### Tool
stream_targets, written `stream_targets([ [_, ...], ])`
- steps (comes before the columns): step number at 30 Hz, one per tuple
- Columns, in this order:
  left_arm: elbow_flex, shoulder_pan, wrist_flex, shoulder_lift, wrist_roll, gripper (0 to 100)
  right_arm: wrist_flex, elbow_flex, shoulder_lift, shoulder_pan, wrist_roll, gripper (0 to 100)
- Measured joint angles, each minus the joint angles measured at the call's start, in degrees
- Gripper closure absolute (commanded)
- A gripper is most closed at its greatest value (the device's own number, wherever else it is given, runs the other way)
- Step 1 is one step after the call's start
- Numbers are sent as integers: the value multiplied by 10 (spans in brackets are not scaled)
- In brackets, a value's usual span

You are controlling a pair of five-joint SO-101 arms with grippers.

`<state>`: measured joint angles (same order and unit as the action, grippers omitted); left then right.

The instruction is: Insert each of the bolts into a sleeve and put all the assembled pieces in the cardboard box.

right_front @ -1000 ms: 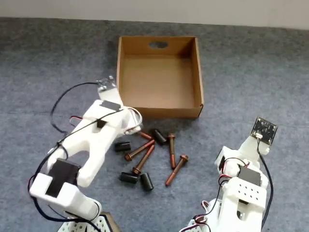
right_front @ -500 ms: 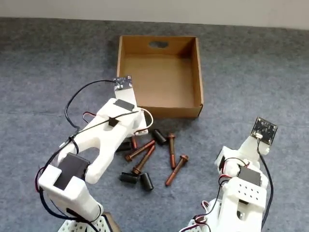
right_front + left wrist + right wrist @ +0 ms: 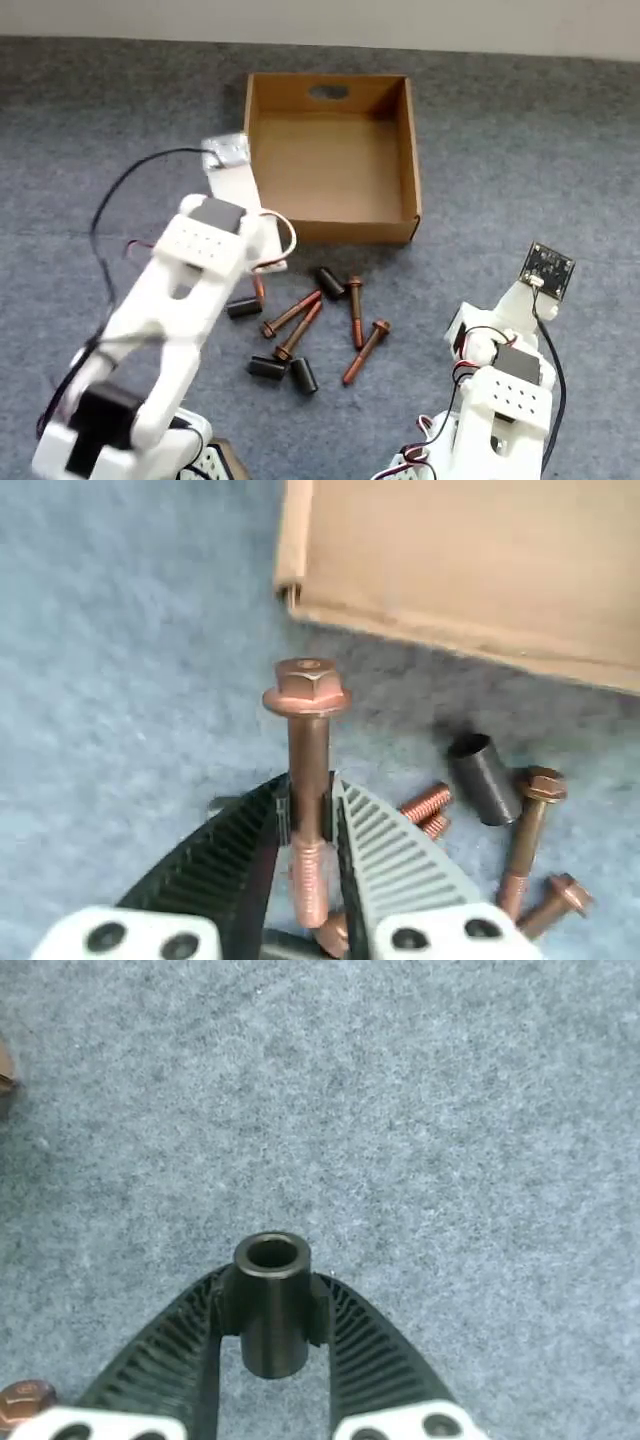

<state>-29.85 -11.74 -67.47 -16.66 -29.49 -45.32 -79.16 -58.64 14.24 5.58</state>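
Holding a bolt (image 3: 307, 730) clamped by its shank, head outward, the left gripper (image 3: 310, 792) sat left of centre in the high view, just off the near left corner of the cardboard box (image 3: 330, 232). At centre, below the box, loose bolts (image 3: 356, 312) and sleeves (image 3: 303, 375) lay scattered between the arms, likely to snag a low pass. At lower right, the right gripper (image 3: 271, 1282) was closed on a black sleeve (image 3: 272, 1335), bore outward over grey carpet (image 3: 450, 1110); mating them well would probably need shank and bore lined up before pushing.

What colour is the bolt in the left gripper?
Copper-brown bolt, best seen in the left wrist view.
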Motion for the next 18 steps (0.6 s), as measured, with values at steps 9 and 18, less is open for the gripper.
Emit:
stream_targets([
  [9,-127,148,18,-34,239,990,0,0,0,0,-9,992],
  [18,-185,212,136,-8,548,825,0,-9,0,0,-14,992],
])
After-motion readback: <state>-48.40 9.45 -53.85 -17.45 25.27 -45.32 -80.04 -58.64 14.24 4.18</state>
